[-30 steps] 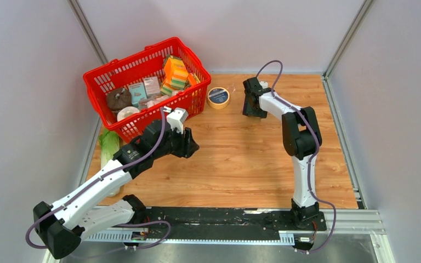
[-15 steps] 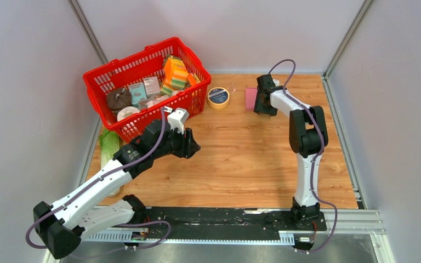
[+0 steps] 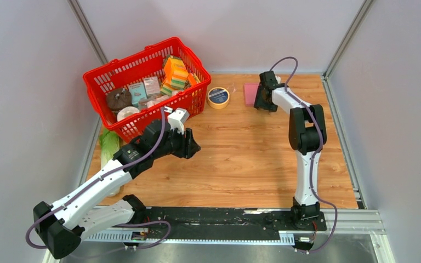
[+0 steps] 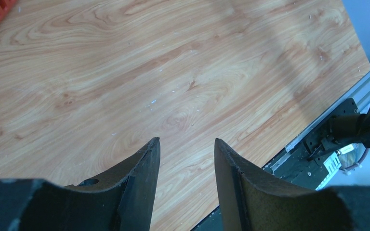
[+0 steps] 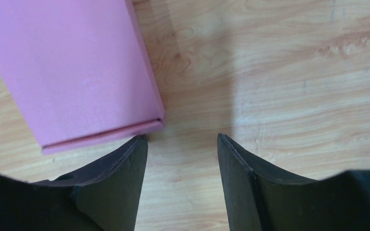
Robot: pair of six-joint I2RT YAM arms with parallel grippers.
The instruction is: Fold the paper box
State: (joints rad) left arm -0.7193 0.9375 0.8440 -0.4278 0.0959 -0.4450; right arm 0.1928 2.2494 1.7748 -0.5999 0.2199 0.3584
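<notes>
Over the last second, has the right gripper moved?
Yes. The right gripper has shifted right, away from the tape roll, uncovering the pink box.

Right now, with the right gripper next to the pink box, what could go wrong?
The pink box lies flat beside the open right gripper, outside its jaws: closing here would likely catch nothing, and lowering could dent its corner. A sideways nudge might slide it toward the tape roll. The left gripper, open near the basket, is too far to steady it.
</notes>
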